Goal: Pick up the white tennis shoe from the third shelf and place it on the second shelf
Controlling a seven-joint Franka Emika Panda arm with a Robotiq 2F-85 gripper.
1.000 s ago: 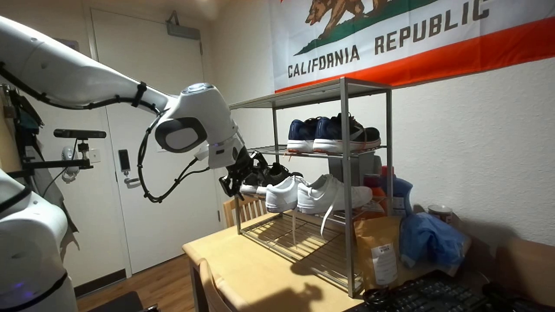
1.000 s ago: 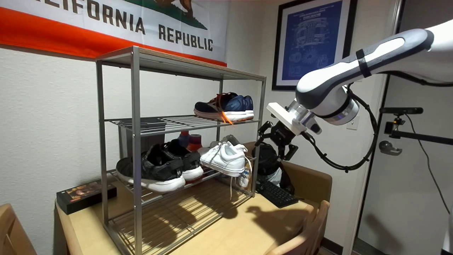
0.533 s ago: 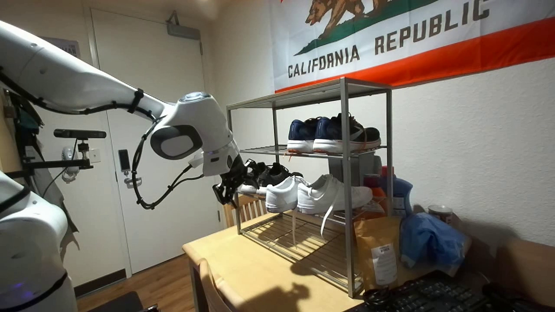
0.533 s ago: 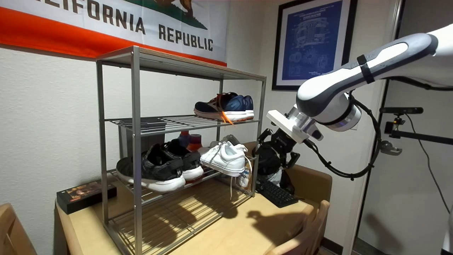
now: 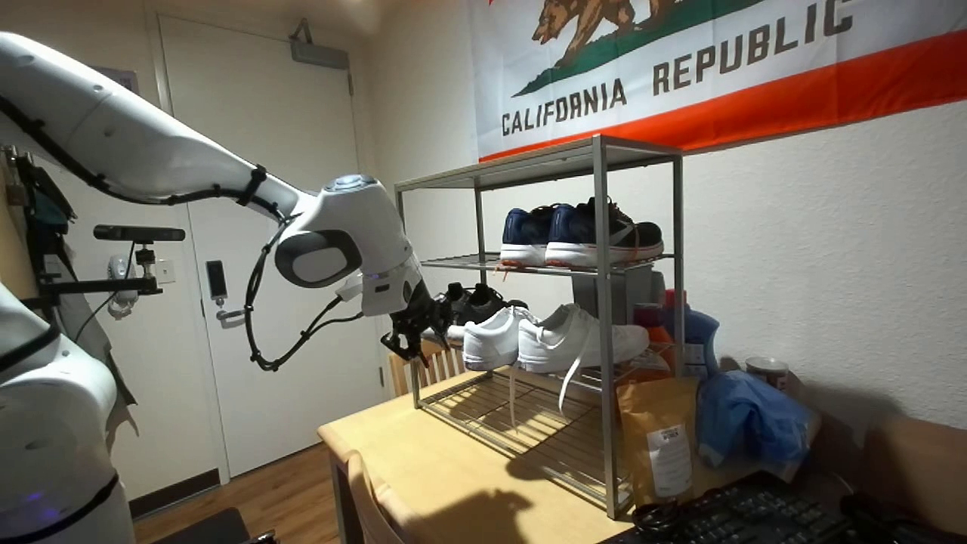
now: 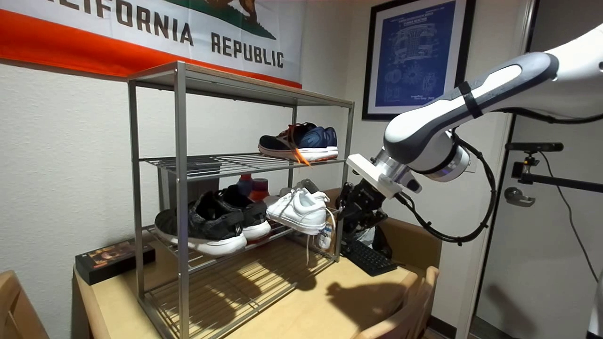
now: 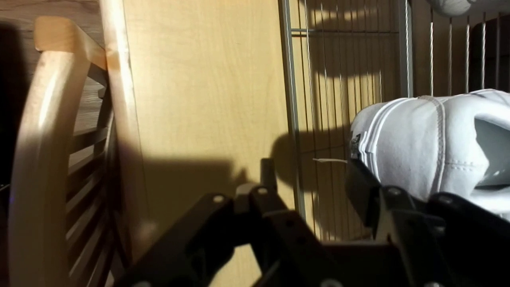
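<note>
Fingers [image 7: 360,195] apart, on near side of rack [image 6: 180,141], just off heel of white shoe [image 7: 414,147]. Shoe on third shelf [image 6: 207,264], right of black shoes [image 6: 214,222]; blue shoes [image 5: 565,236] above on second shelf [image 6: 235,173].

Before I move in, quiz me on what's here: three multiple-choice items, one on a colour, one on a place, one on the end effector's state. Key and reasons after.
1. The lace hanging from the blue shoes is:
A) green
B) orange
C) purple

2. The white shoes sit:
A) above the blue shoes
B) beside the blue shoes
C) sharing a shelf with the black shoes

3. The end effector is:
A) open, holding nothing
B) shut on the lace
C) shut on the black shoes

Key:
1 B, it shows bright orange in an exterior view.
2 C, both pairs stand one level below the blue shoes.
3 A, the wrist view shows its jaws apart, nothing gripped between them.
</note>
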